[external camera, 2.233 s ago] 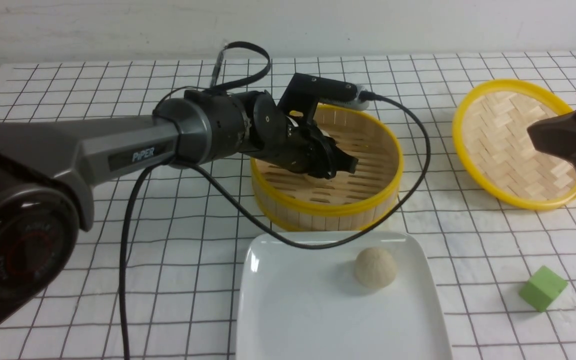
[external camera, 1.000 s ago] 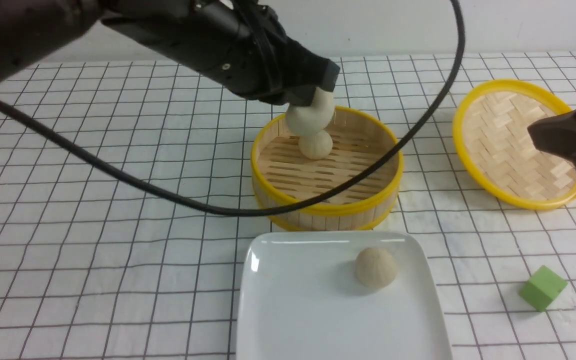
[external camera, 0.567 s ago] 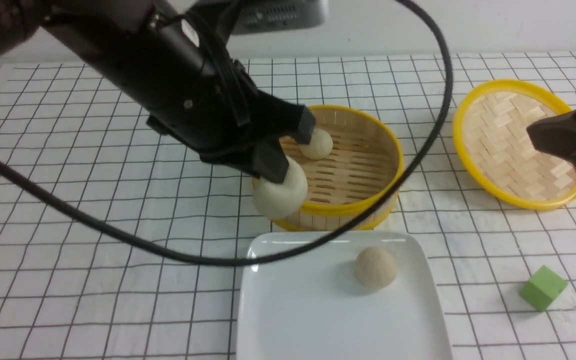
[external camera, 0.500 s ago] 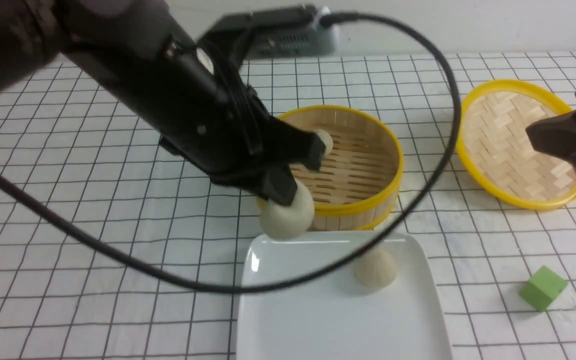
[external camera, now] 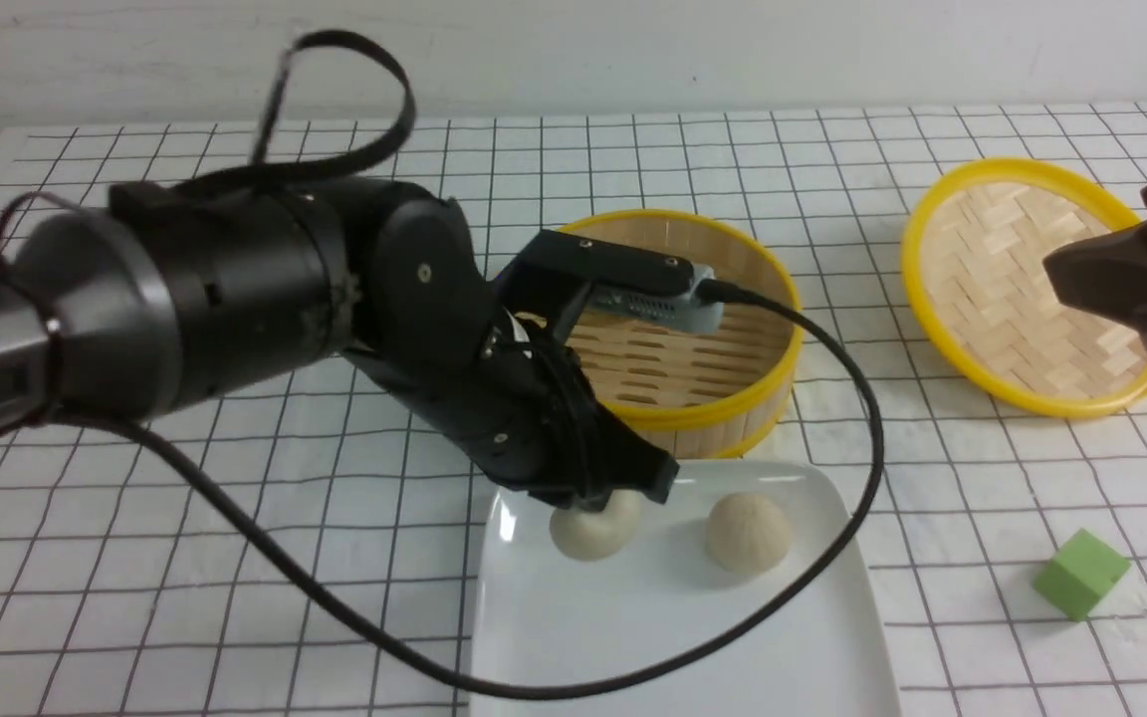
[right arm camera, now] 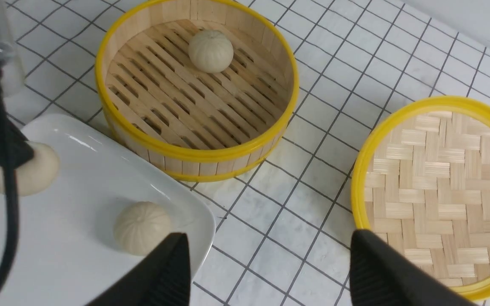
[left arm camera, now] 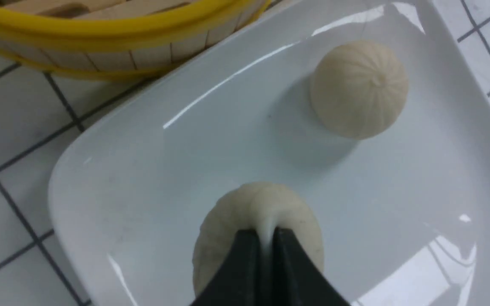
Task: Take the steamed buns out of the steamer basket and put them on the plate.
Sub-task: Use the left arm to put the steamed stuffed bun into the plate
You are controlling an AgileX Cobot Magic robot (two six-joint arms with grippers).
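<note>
Currently: One Bun Pinched at the Plate, One Laid, One Left in the Basket

**Pincer state.** The left gripper (external camera: pixel 618 495) is seen pressed nearly together, and a fold at the top of the pinched bun (left arm camera: pixel 257 214) is nipped between its black fingertips (left arm camera: pixel 245 244). This bun is held low over the plate (external camera: pixel 683 637), in the plate's far left part. Whether its underside touches the glaze cannot be told. The right gripper (right arm camera: pixel 268 238) is spread wide, with nothing held.

**Surroundings.** A second bun (external camera: pixel 748 533) lies on the plate just to the right of the left gripper, apart from the pinched bun. The steamer basket (external camera: pixel 723 418) stands just beyond the left gripper, its wall close to the plate's far edge. A black cable (external camera: pixel 876 428) runs from the wrist camera (external camera: pixel 633 284), loops out to the right of the left gripper and crosses the near part of the plate. A woven lid (external camera: pixel 1012 289) lies well to the right, under the right gripper. A green cube (external camera: pixel 1081 573) sits nearer, to the right of the plate. Everything rests on a gridded cloth (external camera: pixel 235 597).

**Differences between views.** A third bun (right arm camera: pixel 210 51) on the basket floor, near the wall, is shown only in the right wrist view. In the front view it is hidden behind the left arm and the wrist camera. The pinch itself is shown closest in the left wrist view, and pleats on the second bun are clearest there.
</note>
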